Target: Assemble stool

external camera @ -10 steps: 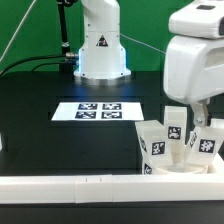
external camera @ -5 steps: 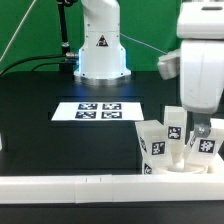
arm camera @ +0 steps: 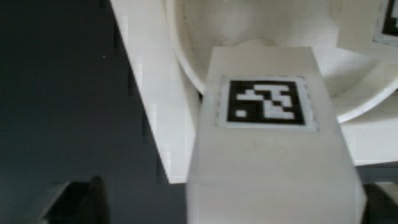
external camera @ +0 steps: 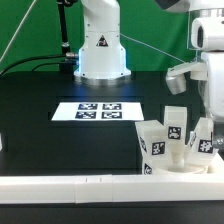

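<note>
The white stool stands upside down at the exterior view's lower right, against the border wall. Its round seat (external camera: 172, 170) lies flat and carries three tagged block legs: left (external camera: 155, 143), back (external camera: 175, 123) and right (external camera: 206, 143). My gripper (external camera: 205, 124) hangs over the right leg from above. In the wrist view that leg (arm camera: 267, 100) fills the middle, with the seat's rim (arm camera: 157, 80) curving behind it. The gripper (arm camera: 231, 205) straddles the leg; one dark finger (arm camera: 80, 200) stands clear of its side. The jaws look open.
The marker board (external camera: 98, 111) lies on the black table at centre. The long white border wall (external camera: 70, 184) runs along the front edge. The robot base (external camera: 100, 45) stands at the back.
The arm's white body has shifted toward the exterior view's right and come down, and the wrist has turned. The stool and its three legs have stayed put.
</note>
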You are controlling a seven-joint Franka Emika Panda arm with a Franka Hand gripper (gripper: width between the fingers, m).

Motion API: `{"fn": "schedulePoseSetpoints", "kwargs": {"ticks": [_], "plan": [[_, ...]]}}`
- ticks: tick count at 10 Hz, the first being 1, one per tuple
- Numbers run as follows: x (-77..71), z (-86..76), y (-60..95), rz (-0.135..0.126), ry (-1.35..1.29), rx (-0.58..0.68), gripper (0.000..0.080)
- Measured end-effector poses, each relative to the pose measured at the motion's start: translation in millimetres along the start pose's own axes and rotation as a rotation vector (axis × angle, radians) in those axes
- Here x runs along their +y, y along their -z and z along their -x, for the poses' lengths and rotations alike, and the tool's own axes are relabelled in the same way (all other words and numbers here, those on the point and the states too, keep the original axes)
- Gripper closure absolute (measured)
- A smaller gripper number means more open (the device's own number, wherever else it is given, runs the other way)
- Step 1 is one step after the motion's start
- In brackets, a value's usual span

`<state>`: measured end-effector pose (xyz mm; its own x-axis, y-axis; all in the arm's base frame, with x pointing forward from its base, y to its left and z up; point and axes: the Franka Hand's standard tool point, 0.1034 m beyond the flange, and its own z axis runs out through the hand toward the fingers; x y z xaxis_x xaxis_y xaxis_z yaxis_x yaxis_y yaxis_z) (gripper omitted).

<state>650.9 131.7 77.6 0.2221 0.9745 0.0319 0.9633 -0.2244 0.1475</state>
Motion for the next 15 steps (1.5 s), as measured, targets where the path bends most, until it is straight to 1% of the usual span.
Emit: {"fn": "schedulePoseSetpoints", "kwargs": {"ticks": [1, 2, 3, 8, 9, 10, 11, 12, 13, 14, 15], "plan": [[-0.3, 0.2, -0.3, -0.001, 0.000, 0.000, 0.0266], [-2.0, 1.3, -1.0, -0.008, -0.002, -0.005, 0.0438], [-2.1, 1.5, -1.0, -0.009, -0.002, -0.005, 0.0450], [-1.9, 2.2, -1.1, -0.010, -0.035, -0.006, 0.0450], [-1.0, 4.0, -1.1, -0.011, -0.106, -0.003, 0.0450], [1.2, 9.3, -1.4, -0.010, -0.234, -0.008, 0.0450], [-0.7, 9.7, -1.4, -0.030, -0.420, -0.018, 0.0450], [-3.8, 11.1, -1.5, -0.093, -0.588, -0.050, 0.0454], [-0.8, 12.2, -0.7, -0.179, -0.717, -0.077, 0.0456], [8.3, 13.4, -1.1, -0.185, -0.809, -0.074, 0.0456], [6.8, 12.7, -2.4, -0.181, -0.868, -0.079, 0.0456]]}}
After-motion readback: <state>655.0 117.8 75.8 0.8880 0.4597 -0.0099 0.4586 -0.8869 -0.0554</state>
